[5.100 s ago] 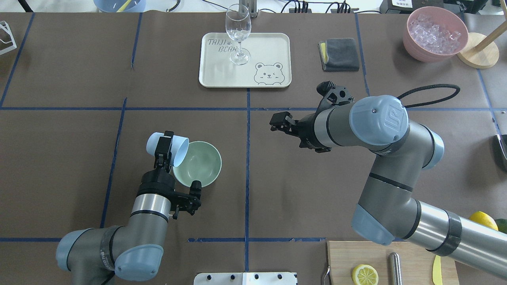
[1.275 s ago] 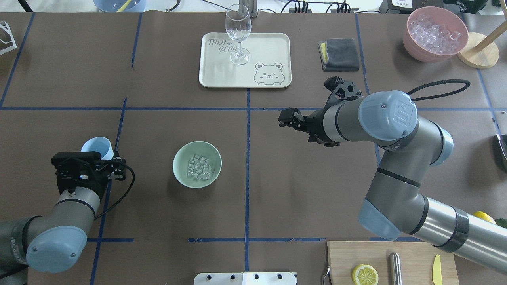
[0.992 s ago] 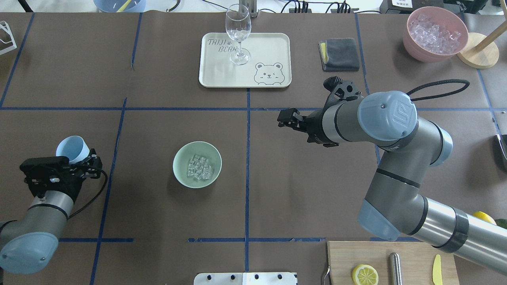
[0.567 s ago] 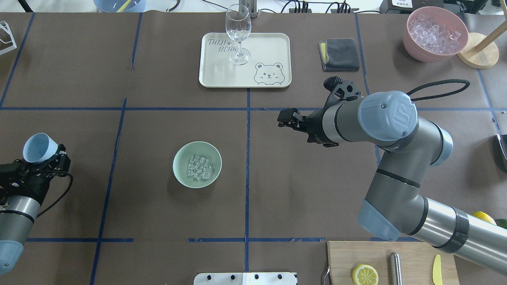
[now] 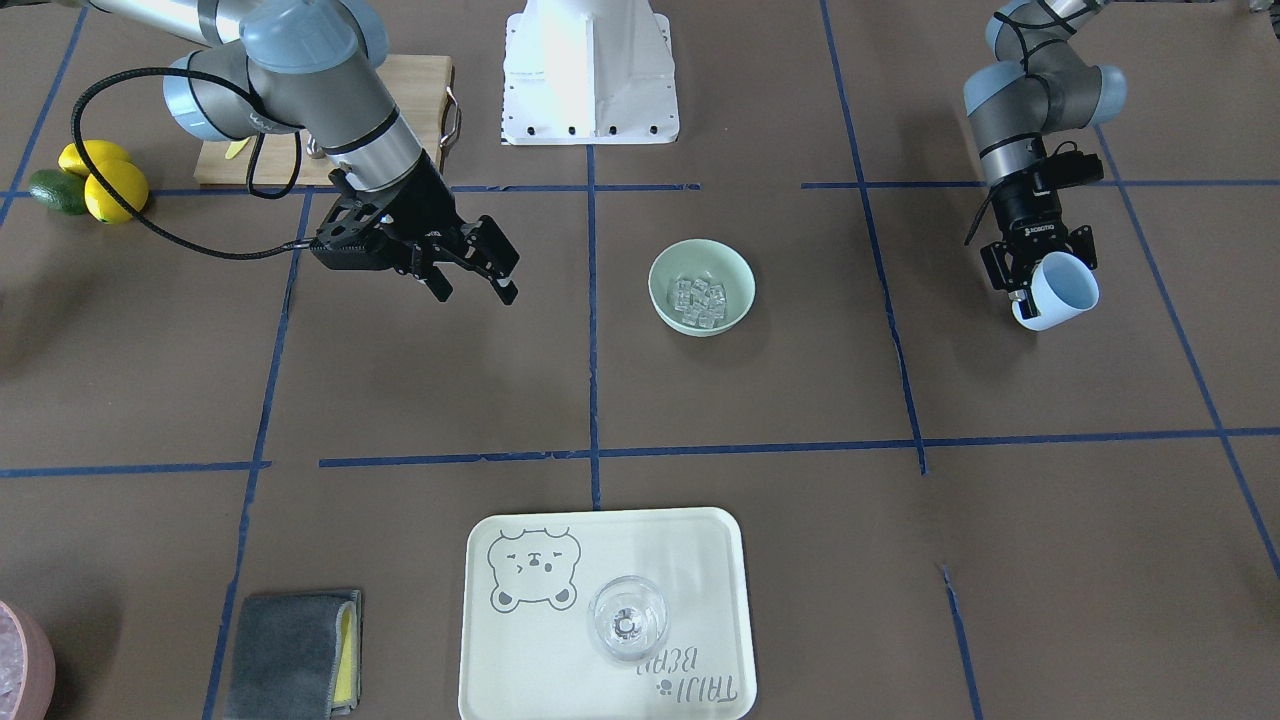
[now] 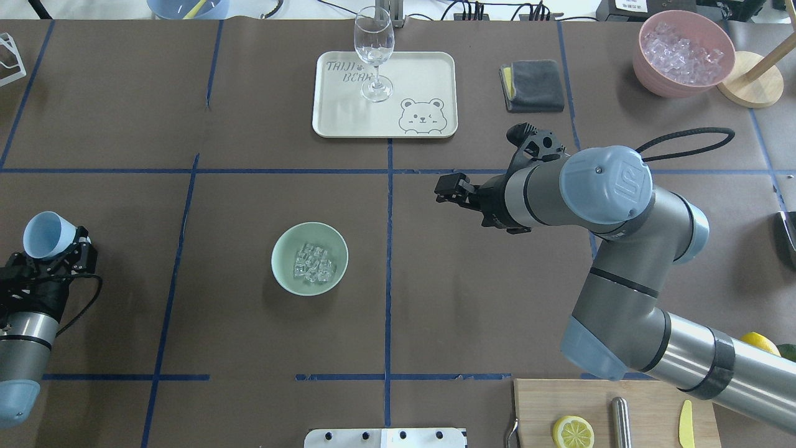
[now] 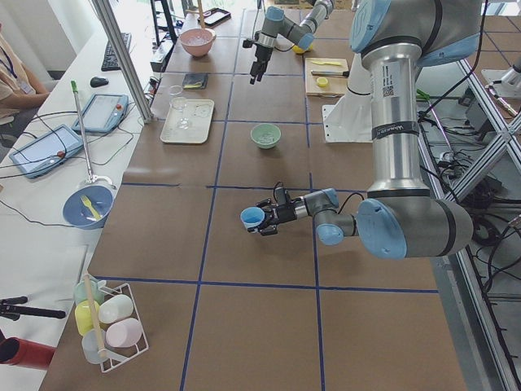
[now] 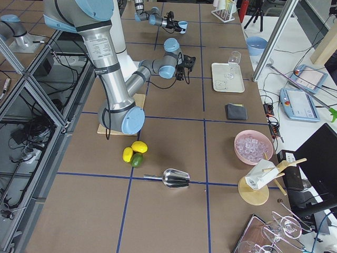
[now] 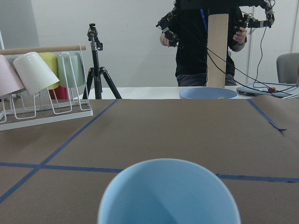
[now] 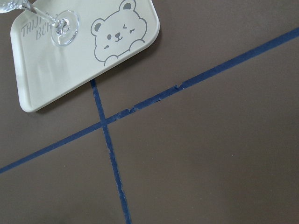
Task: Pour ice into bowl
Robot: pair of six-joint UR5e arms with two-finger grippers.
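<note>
Overhead exterior view: small clear glassy ice cubes sit piled inside the round mint-green bowl on the brown desk. Well apart, left tool is clamped around a light blue cup. Right tool hovers, fingers apart.

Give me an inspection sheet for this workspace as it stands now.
Surface: brown-papered table with a blue tape grid; no stray ice seen.
Job's things: ice lies in the bowl; light blue cup is well off to the robot's left.
Clutter: tray with wine glass, grey cloth, pink container, cutting board with lemon slice.
Grippers: left gripper shut on the cup; right gripper open, empty.
Cables: black cable loops off the right wrist.
Surroundings: person beyond the table's far edge, cup rack at its far left corner.
</note>
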